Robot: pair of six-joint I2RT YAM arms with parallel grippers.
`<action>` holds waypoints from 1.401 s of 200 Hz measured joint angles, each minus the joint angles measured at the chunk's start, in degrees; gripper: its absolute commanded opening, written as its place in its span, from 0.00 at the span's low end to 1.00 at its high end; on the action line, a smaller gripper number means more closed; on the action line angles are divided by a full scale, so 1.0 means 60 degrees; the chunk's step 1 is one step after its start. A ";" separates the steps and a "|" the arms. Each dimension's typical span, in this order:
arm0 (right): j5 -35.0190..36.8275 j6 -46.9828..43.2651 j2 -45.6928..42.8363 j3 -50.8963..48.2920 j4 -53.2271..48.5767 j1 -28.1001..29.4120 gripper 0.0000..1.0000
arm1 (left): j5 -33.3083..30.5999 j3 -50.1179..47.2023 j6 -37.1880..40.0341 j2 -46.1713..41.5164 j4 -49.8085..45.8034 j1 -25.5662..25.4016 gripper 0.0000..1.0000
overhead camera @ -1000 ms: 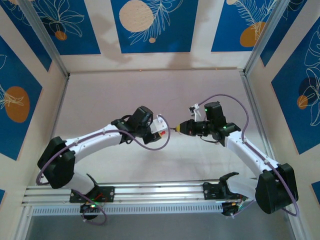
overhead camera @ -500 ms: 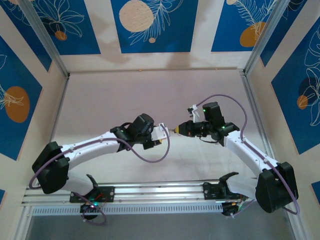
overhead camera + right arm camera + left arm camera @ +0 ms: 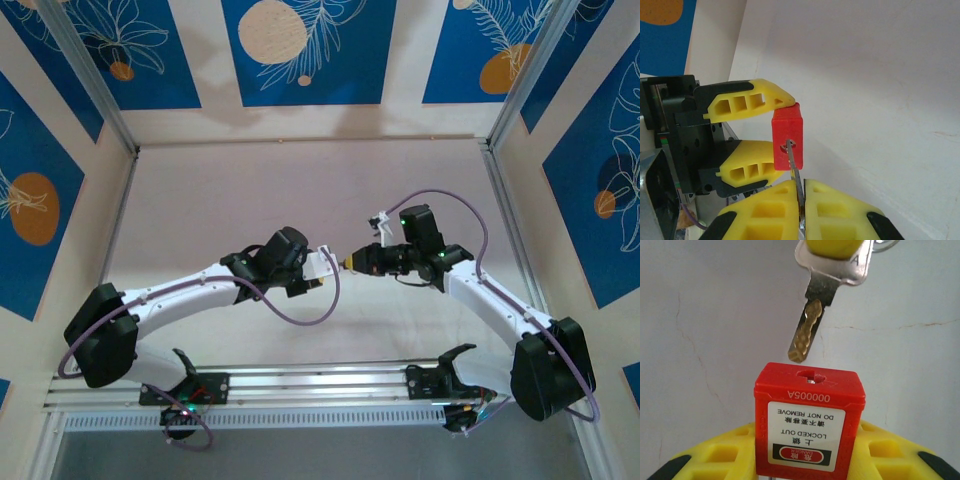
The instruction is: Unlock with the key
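Both arms meet in mid-air over the tabletop point(image 3: 250, 190), and this one is tight. The left hand point(image 3: 320, 268) is clamped on the red padlock point(image 3: 810, 420), yellow fingers squeezing the body from both sides. The keyhole point(image 3: 810, 375) face is turned out toward the other arm. The right hand point(image 3: 801, 189) is pinched together on the head of the key point(image 3: 814, 310), blade pointing at the lock.

Here's the worry. In the left wrist view the blade is tilted, and its tip sits just to one side of the slot, close but not in. Push ahead on that line and the tip likely lands on the red plastic beside the slot. That could shove the padlock back or twist it in the left hand's grip. It could also pivot the thin key between the right hand's fingers, since only the head is held and little resists a sideways load. A key that slips out drops to the tabletop and would have to be fetched off it.

The angle is a risk too. Even with the tip in the slot, a slanted blade may jam partway. The safer call looks like squaring the blade up and nudging it across before any push.
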 measured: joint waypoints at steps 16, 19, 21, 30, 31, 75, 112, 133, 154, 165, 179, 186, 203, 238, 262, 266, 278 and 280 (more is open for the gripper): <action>0.0007 -0.0004 0.0073 0.0000 0.0004 0.0106 0.09 | -0.0025 0.0000 0.0000 0.0000 0.0000 0.0000 0.19; 0.0007 -0.0004 0.0087 0.0000 0.0004 0.0124 0.09 | -0.0033 0.0000 0.0000 0.0000 0.0000 0.0000 0.18; 0.0007 -0.0004 0.0098 0.0000 0.0004 0.0131 0.09 | -0.0040 0.0000 0.0000 0.0000 0.0000 0.0000 0.18; 0.0007 -0.0004 0.0138 0.0000 0.0007 0.0171 0.09 | -0.0062 0.0000 0.0000 0.0000 0.0000 0.0000 0.19; 0.0007 -0.0004 0.0142 0.0000 0.0004 0.0175 0.09 | -0.0062 0.0000 0.0000 0.0000 0.0000 0.0000 0.19; 0.0011 -0.0004 0.0193 -0.0004 0.0025 0.0211 0.09 | -0.0069 0.0000 0.0004 0.0000 -0.0004 -0.0004 0.18; -0.0036 -0.0004 0.0353 -0.0004 0.0066 0.0222 0.09 | -0.0142 0.0000 0.0076 0.0004 -0.0029 -0.0146 0.18; -0.0146 0.0000 0.0543 0.0000 0.0058 0.0219 0.09 | -0.0346 0.0000 0.0219 0.0004 -0.0193 -0.0262 0.18; -0.0295 0.0004 0.0765 0.0066 0.0044 0.0208 0.09 | -0.0503 0.0000 0.0313 0.0004 -0.0317 -0.0328 0.18; -0.0372 0.0011 0.0925 0.0149 0.0018 0.0211 0.09 | -0.0583 0.0000 0.0321 0.0004 -0.0368 -0.0346 0.17; -0.0455 0.0036 0.1082 0.0219 0.0025 0.0211 0.09 | -0.0678 0.0000 0.0321 0.0007 -0.0397 -0.0353 0.17; -0.0503 0.0040 0.1140 0.0237 0.0036 0.0211 0.09 | -0.0718 0.0000 0.0321 0.0007 -0.0412 -0.0353 0.17; -0.0539 0.0051 0.1213 0.0255 0.0066 0.0215 0.09 | -0.0783 0.0000 0.0321 0.0025 -0.0423 -0.0361 0.16; -0.0561 0.0138 0.1333 0.0291 0.0102 0.0266 0.09 | -0.0885 0.0011 0.0313 0.0106 -0.0404 -0.0379 0.15; -0.0499 0.0160 0.1355 0.0291 0.0106 0.0273 0.09 | -0.0892 0.0066 0.0299 0.0226 -0.0401 -0.0379 0.15; -0.0495 0.0182 0.1366 0.0291 0.0106 0.0273 0.09 | -0.0889 0.0073 0.0284 0.0248 -0.0401 -0.0379 0.14; -0.0426 0.0178 0.1381 0.0291 0.0080 0.0273 0.09 | -0.0889 0.0106 0.0237 0.0339 -0.0401 -0.0397 0.14; -0.0408 0.0175 0.1381 0.0295 0.0062 0.0273 0.09 | -0.0889 0.0120 0.0233 0.0357 -0.0401 -0.0397 0.14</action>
